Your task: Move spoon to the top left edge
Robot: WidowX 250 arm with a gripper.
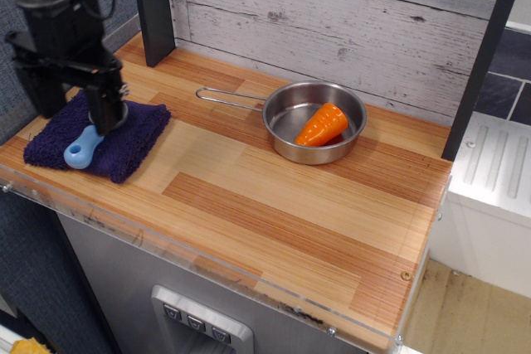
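The spoon (82, 149) lies on a dark purple towel (129, 145) at the left of the wooden countertop. Its light-blue handle shows, and its grey bowl is mostly hidden behind my finger. My gripper (76, 107) hangs just above the towel with its black fingers (105, 105) spread apart, open and empty. One finger stands at the spoon's bowl end, the other over the towel's left part. The top left edge of the countertop (178, 72) is bare wood behind the towel, by the wall.
A steel pan (353, 134) with a long handle (228, 99) stands at the back centre and holds an orange carrot (323, 124). A black post (153, 6) rises at the back left corner. Grey walls bound the left and back.
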